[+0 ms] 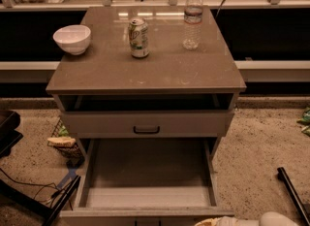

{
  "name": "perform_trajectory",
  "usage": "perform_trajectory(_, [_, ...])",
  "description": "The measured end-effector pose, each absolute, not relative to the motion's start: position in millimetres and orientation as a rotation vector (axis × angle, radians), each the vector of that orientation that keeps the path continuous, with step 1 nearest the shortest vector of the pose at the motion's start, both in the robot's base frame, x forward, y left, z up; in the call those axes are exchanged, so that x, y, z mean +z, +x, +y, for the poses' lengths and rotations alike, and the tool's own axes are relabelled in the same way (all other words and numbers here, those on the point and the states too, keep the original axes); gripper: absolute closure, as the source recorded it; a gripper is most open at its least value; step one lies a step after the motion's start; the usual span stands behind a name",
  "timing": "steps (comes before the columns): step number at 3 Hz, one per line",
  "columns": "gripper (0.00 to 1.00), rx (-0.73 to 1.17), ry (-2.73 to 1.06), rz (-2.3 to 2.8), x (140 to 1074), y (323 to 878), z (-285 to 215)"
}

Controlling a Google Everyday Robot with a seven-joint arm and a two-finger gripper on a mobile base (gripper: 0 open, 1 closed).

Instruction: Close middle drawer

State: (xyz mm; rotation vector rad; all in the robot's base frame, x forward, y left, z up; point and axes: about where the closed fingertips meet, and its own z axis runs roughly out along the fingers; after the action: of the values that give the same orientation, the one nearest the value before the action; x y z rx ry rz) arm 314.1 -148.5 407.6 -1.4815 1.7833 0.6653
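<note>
The middle drawer is pulled far out toward me; its long grey tray is empty and its front rail runs along the bottom edge of the view. Its handle is cut off by the frame edge. Above it sits the top drawer front with a small black handle, standing slightly out from the cabinet. My gripper only peeks in at the bottom right, just beyond the middle drawer's front right corner, with a white arm part beside it.
On the cabinet top stand a white bowl, a soda can and a water bottle. A wire basket sits on the floor at the left, black cables at the lower left, and a black rod at the right.
</note>
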Motion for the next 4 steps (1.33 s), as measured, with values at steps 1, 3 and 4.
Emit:
perform_trajectory(1, [1.00,0.664,-1.513,1.752,413.5,341.7,-131.4])
perform_trajectory(3, [1.00,0.667,-1.541,1.722,420.8,376.1,-109.0])
perform_trajectory(4, [1.00,0.664,-1.579,1.705,428.5,420.7,-76.1])
